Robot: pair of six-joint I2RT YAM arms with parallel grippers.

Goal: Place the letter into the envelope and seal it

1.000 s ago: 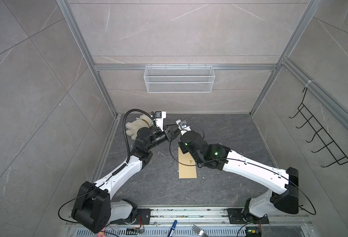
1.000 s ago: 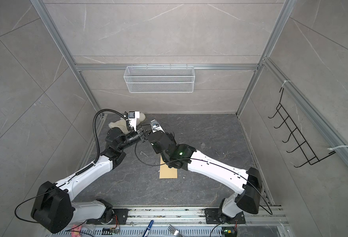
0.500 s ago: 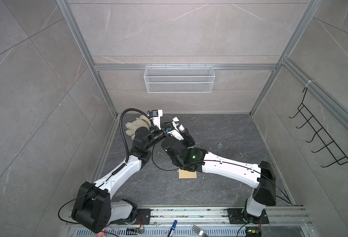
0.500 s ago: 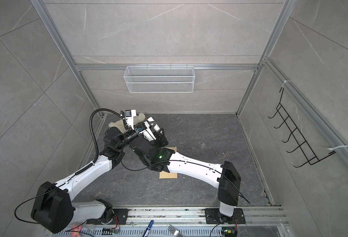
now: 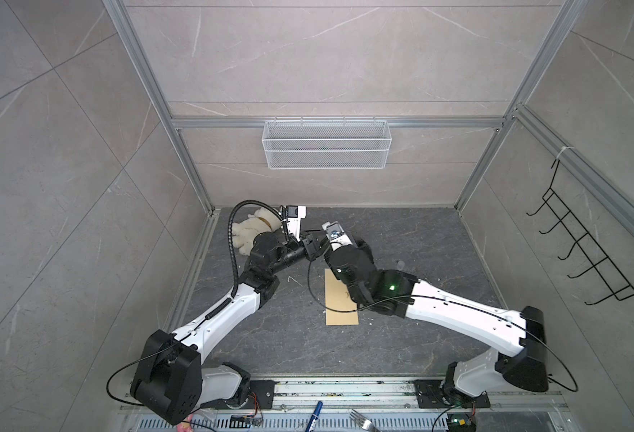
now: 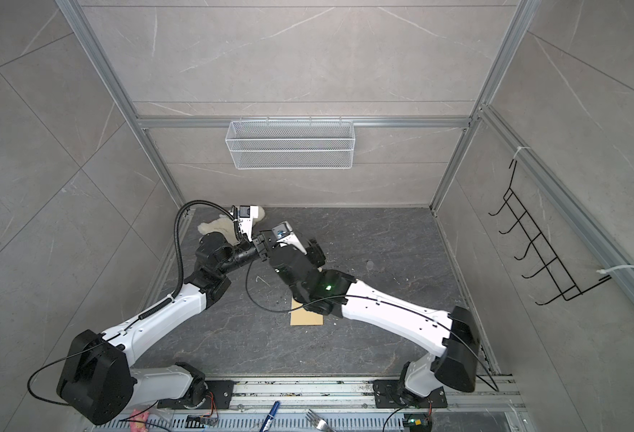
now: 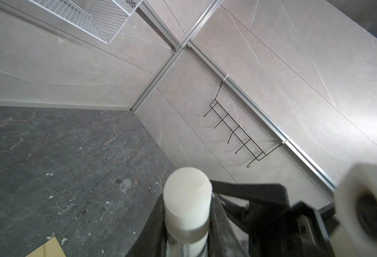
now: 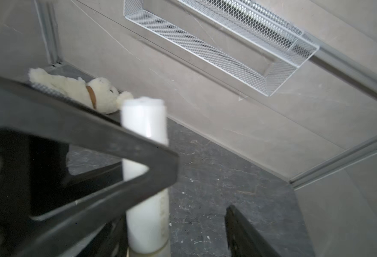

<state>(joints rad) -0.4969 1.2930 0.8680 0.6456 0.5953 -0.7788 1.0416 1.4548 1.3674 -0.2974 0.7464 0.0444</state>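
The right arm [image 5: 457,318] hides part of the envelope [image 5: 334,288]; the fork [image 5: 360,420] is cropped.

The envelope [image 5: 334,299] is yellow-tan with a small dark mark, the floor [image 5: 420,239] is dark grey stone crossed by pale and rusty veins, and the walls [image 5: 326,67] are light grey-beige with thin white streaks. The basket [image 5: 326,153] is white mesh, the hook rack [image 7: 238,131] is black wire, and the stuffed toy [image 8: 71,88] is cream with a brown band at its neck. The arms [image 5: 225,310] are white with black joints, one showing a green light [image 5: 392,287]; the stick [image 7: 187,195] is white and the marker [image 5: 316,409] is blue.
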